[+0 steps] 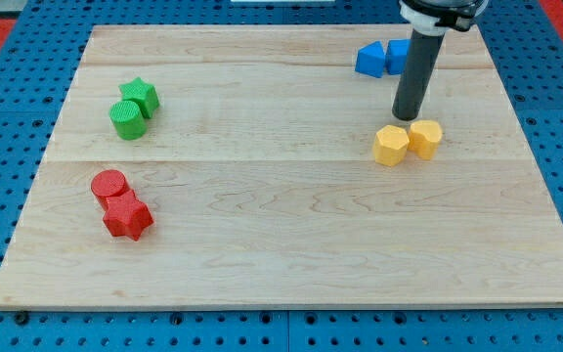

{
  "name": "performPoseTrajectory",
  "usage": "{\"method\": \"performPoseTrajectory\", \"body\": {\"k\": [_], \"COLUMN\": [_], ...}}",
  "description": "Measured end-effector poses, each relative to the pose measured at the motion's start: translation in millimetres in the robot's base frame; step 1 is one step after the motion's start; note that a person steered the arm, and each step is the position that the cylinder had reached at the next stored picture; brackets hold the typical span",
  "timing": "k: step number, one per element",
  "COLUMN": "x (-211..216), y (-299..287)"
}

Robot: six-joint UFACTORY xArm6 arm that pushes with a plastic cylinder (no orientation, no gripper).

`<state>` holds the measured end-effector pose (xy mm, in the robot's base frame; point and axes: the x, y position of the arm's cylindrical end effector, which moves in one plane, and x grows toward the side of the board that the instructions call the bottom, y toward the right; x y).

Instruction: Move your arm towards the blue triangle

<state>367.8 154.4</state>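
Wooden bench (291, 244): my tip (404, 119) just above two yellow blocks (409, 142); blue triangle (368, 61), possibly touching blue cube (397, 55), near top edge; no pincer visible.

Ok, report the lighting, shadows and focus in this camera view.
Camera view: lighting is even and soft, with no strong glare on the wooden board; blocks cast only faint shadows; my tip, just above the two yellow blocks, looks sharp; the rod's top is cut off by the frame.

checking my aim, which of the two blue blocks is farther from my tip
The blue triangle, the more left of the pair at the view's top. The other blue block sits right beside the rod, above my tip.
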Motion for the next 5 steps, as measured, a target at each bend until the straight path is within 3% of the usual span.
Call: {"method": "performPoseTrajectory", "body": {"k": [3,4,5], "x": [-4,-9,-17], "y": [-88,-33,-24]}}
